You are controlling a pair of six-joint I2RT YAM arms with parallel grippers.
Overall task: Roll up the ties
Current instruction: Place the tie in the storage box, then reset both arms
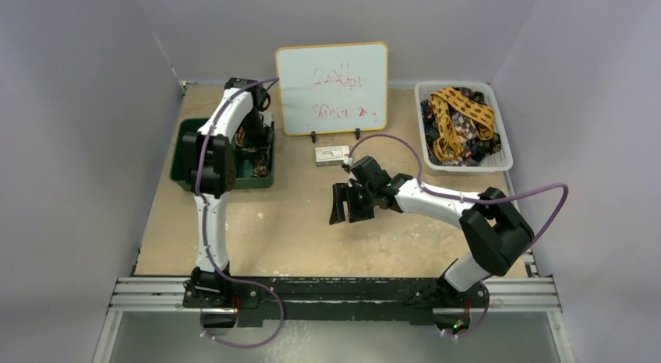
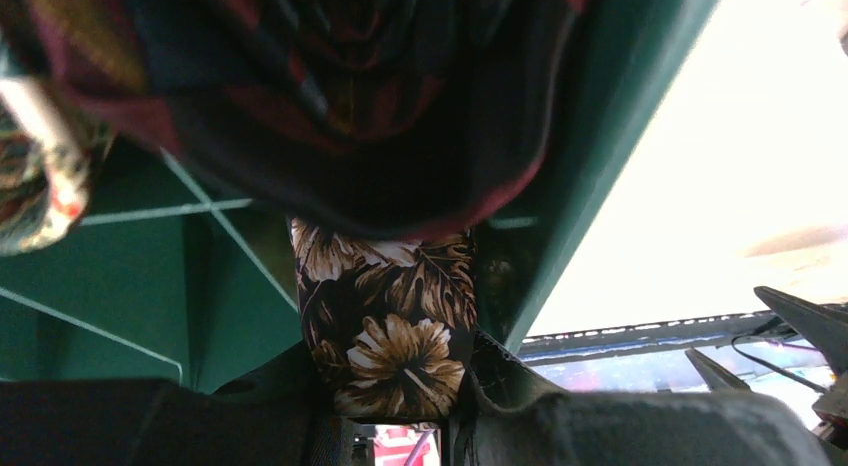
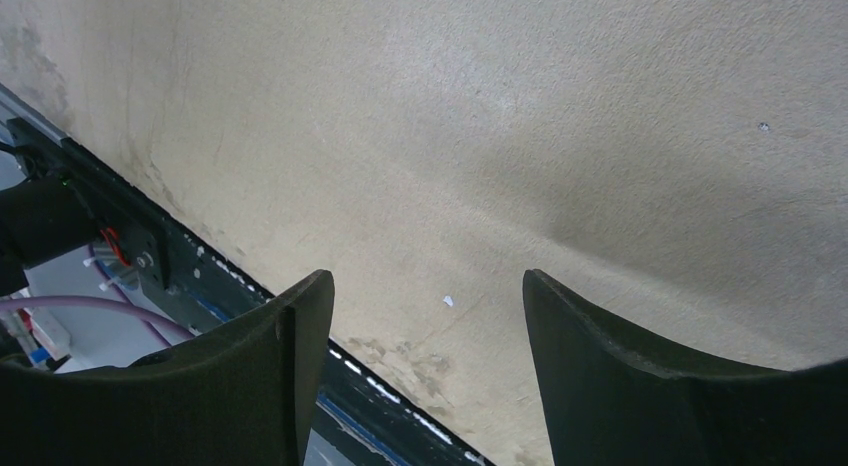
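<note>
In the left wrist view a rolled tie (image 2: 385,326) with brown flowers on black sits between my left gripper's (image 2: 400,406) fingers, which are shut on it inside the green bin (image 2: 600,136). A dark red and navy tie (image 2: 350,96) bulges just beyond it. From above, my left gripper (image 1: 253,149) reaches down into the green bin (image 1: 183,156). More ties, among them a mustard yellow tie (image 1: 460,114), lie piled in the white basket (image 1: 505,149). My right gripper (image 1: 348,203) hovers open over mid-table, and in its wrist view the right gripper (image 3: 428,286) holds nothing.
A whiteboard (image 1: 331,86) stands at the back centre with a small box (image 1: 331,154) in front of it. The bare tan table top (image 3: 500,136) lies under my right gripper. The black rail (image 1: 335,289) runs along the near edge.
</note>
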